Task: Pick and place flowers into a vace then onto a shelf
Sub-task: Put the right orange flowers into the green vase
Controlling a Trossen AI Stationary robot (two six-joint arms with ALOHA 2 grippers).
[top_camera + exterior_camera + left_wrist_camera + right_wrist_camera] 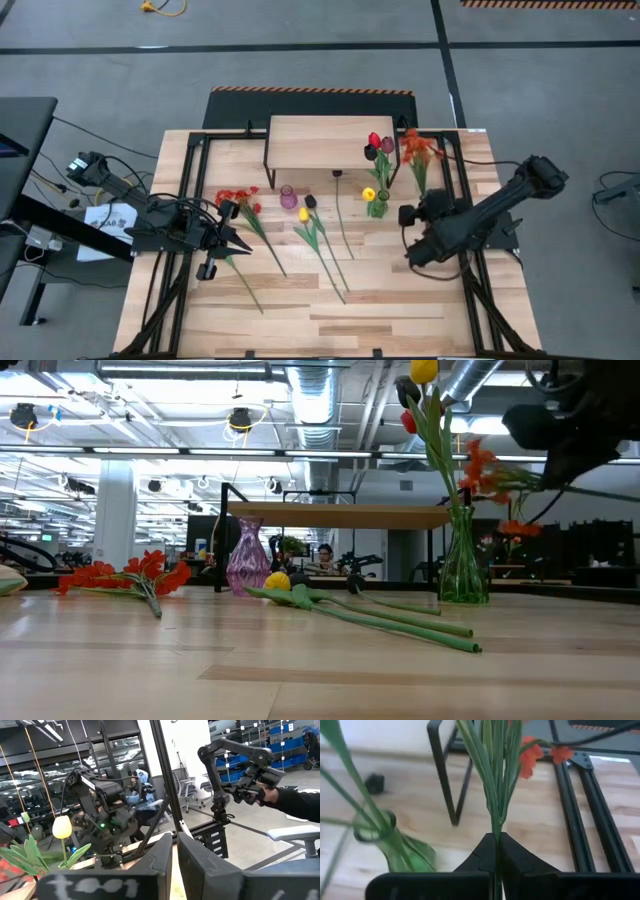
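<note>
Items taken left to right, all placed against the green vase (377, 207), which stands on the table (400, 320) just in front of the shelf (318, 142), by its right front leg: left gripper (243, 243), well to the vase's left, jaws closed on nothing, idle beside the loose orange-red spray (236, 197); purple vase (288, 197), left of the green vase, empty; 3 or so loose tulip stems (325, 245) lying on the boards between the 2 vases, their long axes running from the shelf toward the front edge; green vase itself, already holding yellow (368, 194), red (374, 140) and maroon (387, 146) tulips; right gripper (496, 851), just right of the vase and raised above the table, fingers clamped on the green stem of an orange-red blossom spray (532, 753). Key relation: the held stem is tipped well over, blossoms toward the back, with the vase mouth (371, 827) just beside and below it, so the right arm is far nearer; judged next need is a short sideways shift, then lowering the cut end into the mouth
</note>
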